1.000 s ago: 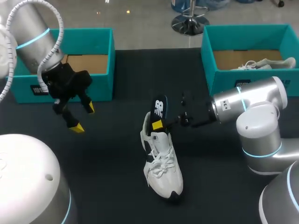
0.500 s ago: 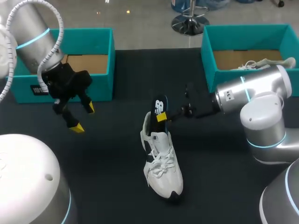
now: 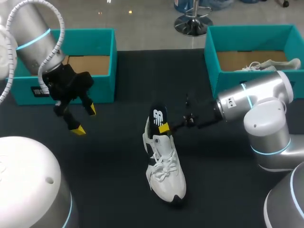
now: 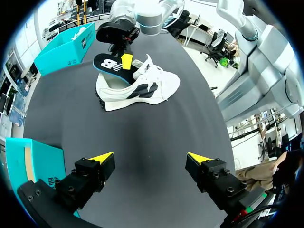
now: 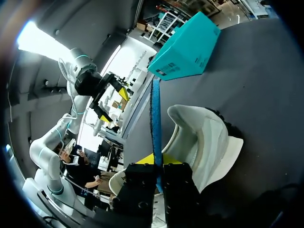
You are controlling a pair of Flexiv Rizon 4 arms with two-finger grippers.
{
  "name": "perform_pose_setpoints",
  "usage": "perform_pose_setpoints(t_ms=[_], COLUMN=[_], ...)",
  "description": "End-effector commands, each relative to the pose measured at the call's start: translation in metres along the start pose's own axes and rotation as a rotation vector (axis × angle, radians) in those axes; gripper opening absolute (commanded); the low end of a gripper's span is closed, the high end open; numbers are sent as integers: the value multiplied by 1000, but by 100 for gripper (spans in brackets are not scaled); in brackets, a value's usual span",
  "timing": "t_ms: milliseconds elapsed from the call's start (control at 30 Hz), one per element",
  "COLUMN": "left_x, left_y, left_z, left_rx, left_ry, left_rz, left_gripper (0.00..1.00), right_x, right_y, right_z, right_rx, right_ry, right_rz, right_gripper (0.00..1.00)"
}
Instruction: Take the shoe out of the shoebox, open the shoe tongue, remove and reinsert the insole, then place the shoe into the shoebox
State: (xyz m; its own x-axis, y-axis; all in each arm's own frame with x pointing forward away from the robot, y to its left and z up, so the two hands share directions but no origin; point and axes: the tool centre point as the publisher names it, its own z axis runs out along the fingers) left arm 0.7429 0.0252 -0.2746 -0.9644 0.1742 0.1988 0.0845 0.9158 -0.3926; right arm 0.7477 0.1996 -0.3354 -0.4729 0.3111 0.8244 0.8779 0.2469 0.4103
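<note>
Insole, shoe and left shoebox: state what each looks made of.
The insole is probably foam: matte dark top, blue edge, thin yet standing stiffly. The shoe seems white mesh or synthetic fabric, with laces. The left shoebox looks cardboard: teal outside, plain brown floor inside.

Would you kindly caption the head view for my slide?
Right gripper holds the insole at the heel of the white shoe; left gripper hovers open.

two shoeboxes (image 3: 85,32) (image 3: 251,38), two shoes (image 3: 166,171) (image 3: 270,63), one insole (image 3: 157,116)

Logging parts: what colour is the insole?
The insole is black, blue-edged, white logo; clearest in left wrist view.
</note>
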Motion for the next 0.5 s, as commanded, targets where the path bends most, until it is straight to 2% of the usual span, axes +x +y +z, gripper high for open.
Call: perform_pose_setpoints(t_ms=[33,167,200,233,267,333,367,400,500], left_x=[0,0,0,0,0,0,0,0,0], left_y=[0,0,0,0,0,0,0,0,0], left_z=[0,0,0,0,0,0,0,0,0], left_rx=[-2,-2,-2,-2,-2,-2,-2,-2,-2], left_ry=[0,0,0,0,0,0,0,0,0], left_rz=[0,0,0,0,0,0,0,0,0], left_gripper=[100,100,100,100,100,100,100,100,100], right_x=[-5,-5,-5,-5,-5,-3,-3,-2,-2], right_y=[-9,-13,-13,-12,-9,-3,-1,3,13], right_z=[15,19,19,18,16,12,10,8,1], right_rx=[20,46,46,48,51,53,52,52,48], right_ry=[9,13,14,14,9,-2,-5,-10,-24], right_rz=[20,37,39,40,39,28,23,14,-4], right_gripper=[0,0,22,38,44,48,53,64,66])
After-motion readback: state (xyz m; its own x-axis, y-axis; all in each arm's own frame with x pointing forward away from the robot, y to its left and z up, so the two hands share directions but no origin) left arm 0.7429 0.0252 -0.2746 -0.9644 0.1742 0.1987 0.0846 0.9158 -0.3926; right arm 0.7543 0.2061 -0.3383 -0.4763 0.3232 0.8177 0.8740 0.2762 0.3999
